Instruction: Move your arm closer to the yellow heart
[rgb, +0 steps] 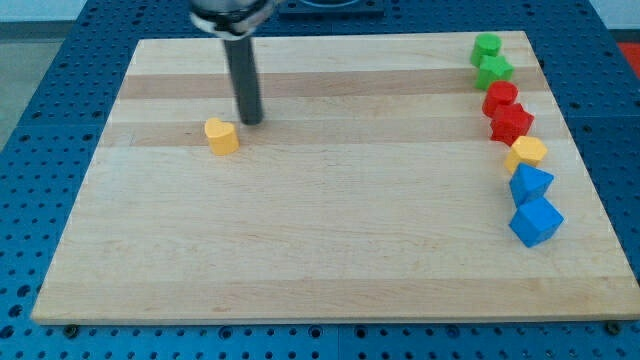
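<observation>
On our pale striped wooden board (330, 240) (blue pegboard (60, 70) beneath), my tip (250, 121) holds nothing, just beside the yellow heart block (221, 135).

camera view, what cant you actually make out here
- Arm above my tip: cut off by the view's top edge; only the rod and a dark mount show.
- Gap between my tip and the yellow heart: they sit close, the tip just to its upper right; touching or apart cannot be told.
- Green block at the view's top right: too small to tell its shape.
- Far sides of the blue blocks: hidden by the blocks themselves.
</observation>
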